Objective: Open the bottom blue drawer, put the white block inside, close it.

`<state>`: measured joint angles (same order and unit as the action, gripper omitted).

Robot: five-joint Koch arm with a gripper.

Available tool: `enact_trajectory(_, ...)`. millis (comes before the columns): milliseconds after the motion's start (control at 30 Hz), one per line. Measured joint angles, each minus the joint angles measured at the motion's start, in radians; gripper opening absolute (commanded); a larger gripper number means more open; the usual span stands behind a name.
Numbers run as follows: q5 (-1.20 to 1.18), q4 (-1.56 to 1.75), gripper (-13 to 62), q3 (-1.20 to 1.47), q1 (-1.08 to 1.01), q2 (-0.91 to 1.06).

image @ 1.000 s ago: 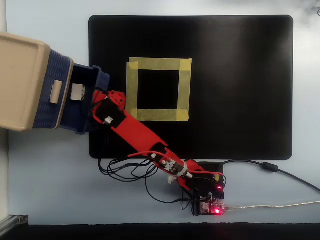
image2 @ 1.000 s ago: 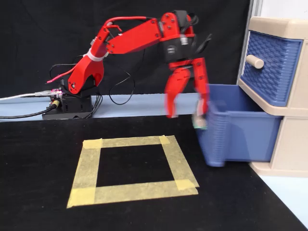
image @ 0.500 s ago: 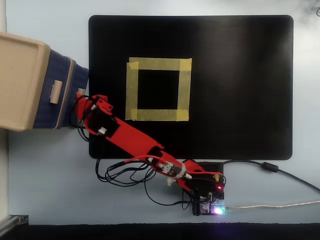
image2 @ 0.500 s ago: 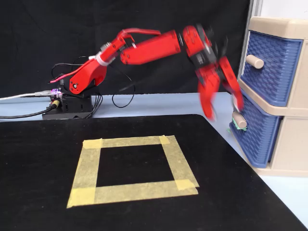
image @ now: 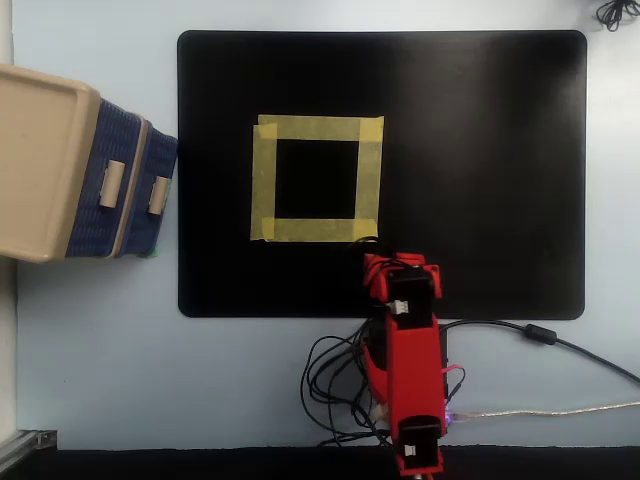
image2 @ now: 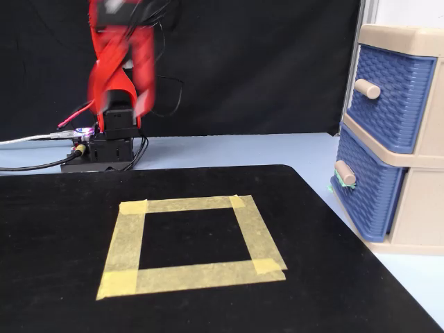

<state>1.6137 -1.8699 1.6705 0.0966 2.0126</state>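
The bottom blue drawer (image: 150,225) sits in the beige cabinet (image: 40,160) at the left of the overhead view. In the fixed view the drawer (image2: 368,187) looks shut or nearly shut, its beige handle (image2: 345,173) facing the mat. The identical top drawer (image2: 395,97) is shut. The white block shows in neither view. My red arm (image: 410,360) is folded back over its base at the near edge of the mat. My gripper (image: 400,268) is tucked in well away from the cabinet, and its jaws cannot be made out. In the fixed view the arm (image2: 118,62) is blurred and cut off by the top edge.
A yellow tape square (image: 318,128) with nothing inside it lies on the black mat (image: 480,150). Cables (image: 335,385) loop beside the arm's base. A black backdrop stands behind the arm in the fixed view.
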Motion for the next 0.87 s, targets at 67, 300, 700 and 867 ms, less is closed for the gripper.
enact_trajectory(67, -0.106, 0.117, 34.2, 0.272, -0.071, 0.127)
enact_trajectory(300, -0.155, 0.302, 34.8, 0.744, -0.083, 0.276)
enact_trajectory(700, -0.153, 0.310, 34.6, 0.784, -0.080, 0.276)
enact_trajectory(867, -0.153, 0.310, 34.6, 0.782, -0.080, 0.276)
